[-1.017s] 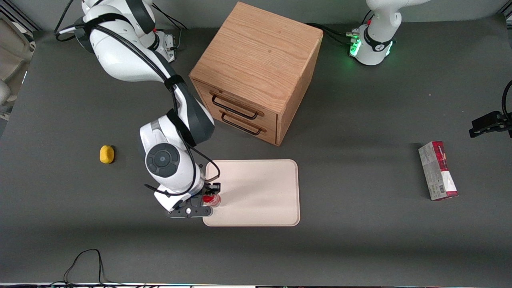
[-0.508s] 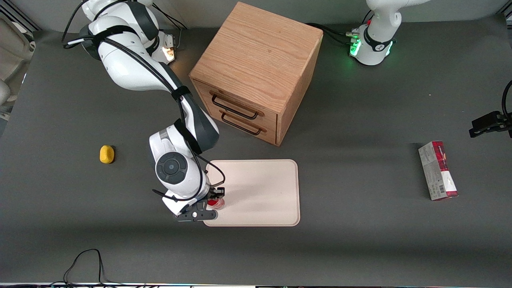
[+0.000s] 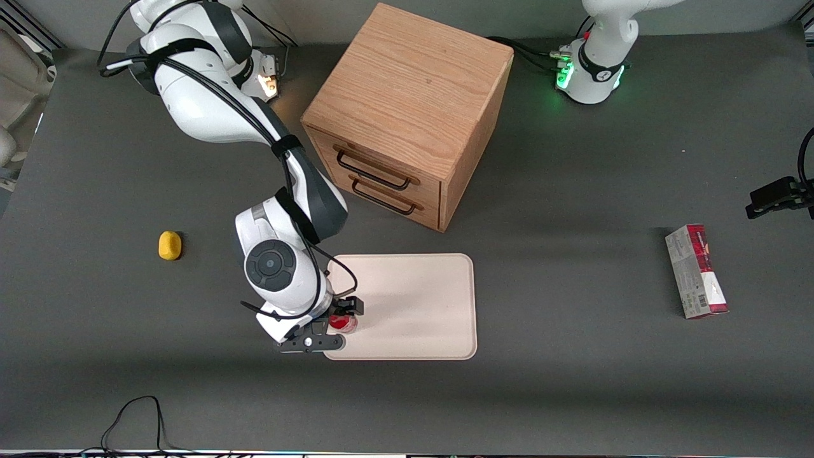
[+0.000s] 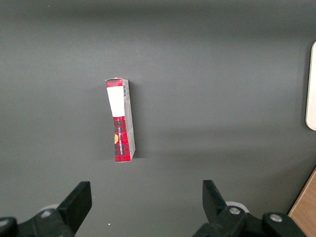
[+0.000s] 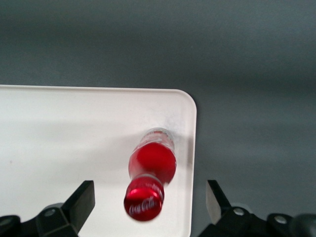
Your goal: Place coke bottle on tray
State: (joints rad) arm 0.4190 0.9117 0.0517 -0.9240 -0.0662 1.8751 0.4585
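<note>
The coke bottle stands upright on the tray, close to the tray's corner at the working arm's end, nearest the front camera. In the right wrist view I look down on the bottle's red cap and body, with the tray under it. My right gripper hangs just above the bottle. It is open, with its two black fingers wide apart on either side of the cap and not touching it.
A wooden drawer cabinet stands farther from the front camera than the tray. A yellow lump lies toward the working arm's end. A red-and-grey carton lies toward the parked arm's end and also shows in the left wrist view.
My gripper carried the bottle a little farther onto the tray, then its fingers spread apart and let it go. The bottle now stands free.
</note>
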